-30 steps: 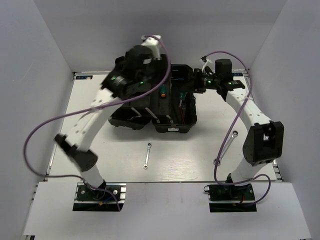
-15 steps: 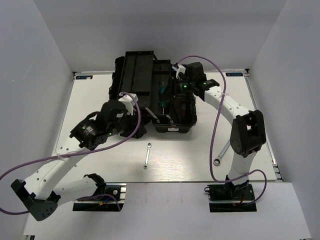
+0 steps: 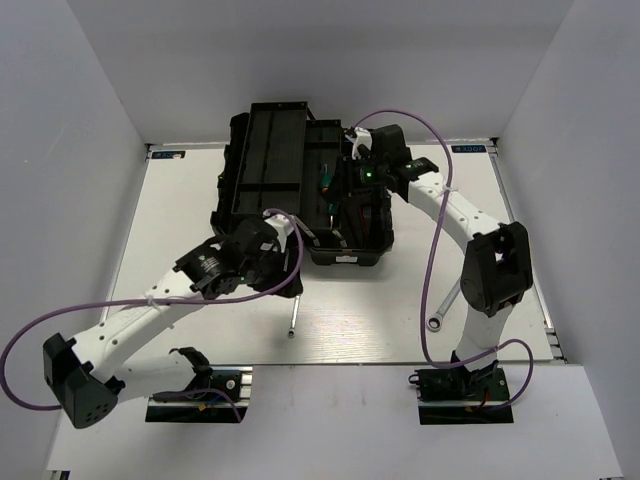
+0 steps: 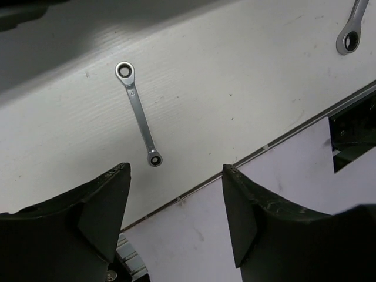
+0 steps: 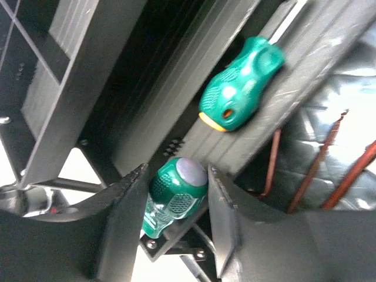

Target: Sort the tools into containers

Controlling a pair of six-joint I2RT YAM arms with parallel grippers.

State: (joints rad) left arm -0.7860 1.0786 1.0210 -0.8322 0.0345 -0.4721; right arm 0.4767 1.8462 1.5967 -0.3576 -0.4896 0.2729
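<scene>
The black tool case stands open at the upper middle of the white worktop, its lid thrown back toward the upper left. The right claw reaches into the case from the right. In its wrist view the fingers are opening on both sides of the fat handle of a green-handled screwdriver, so it is letting go of it, butt end toward the camera. Just above it in that view, a second green screwdriver lies on a dark ledge inside the case, its orange-ringed butt pointing down-left. The left claw hangs over the bare worktop just below the case, spread wide with nothing between its fingers. The small wrench lies flat ahead of it, running from upper left to lower right of the wrist view and touching neither finger. The larger wrench lies on the worktop at the lower right of the overhead view, beside the right arm and well apart from the small one.
</scene>
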